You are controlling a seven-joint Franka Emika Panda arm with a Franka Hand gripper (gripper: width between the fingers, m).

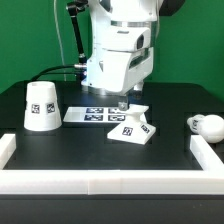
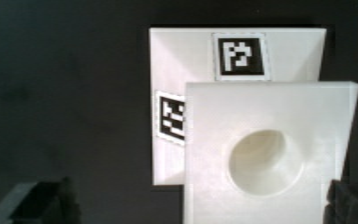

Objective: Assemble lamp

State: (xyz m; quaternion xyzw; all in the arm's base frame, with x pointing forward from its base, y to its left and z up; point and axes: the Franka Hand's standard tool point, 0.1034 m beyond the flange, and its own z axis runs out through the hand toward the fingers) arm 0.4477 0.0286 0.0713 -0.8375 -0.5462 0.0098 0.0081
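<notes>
The lamp base (image 1: 133, 129), a flat angular white block with tags, lies on the black table just right of centre. My gripper (image 1: 120, 103) hangs just above its far-left part, open and empty. In the wrist view the base (image 2: 274, 110) fills the middle, with its round socket (image 2: 270, 158) and a tag (image 2: 240, 57) showing. My gripper (image 2: 199, 205) straddles it, with dark fingertips (image 2: 43, 200) far apart on either side. The cone shade (image 1: 40, 107) stands at the exterior view's left. The round bulb (image 1: 208, 125) lies at the right.
The marker board (image 1: 92, 115) lies flat just left of the base, under the arm. A white raised border (image 1: 110, 180) runs along the table's front and both sides. The large white robot pedestal (image 1: 118, 55) stands behind the base.
</notes>
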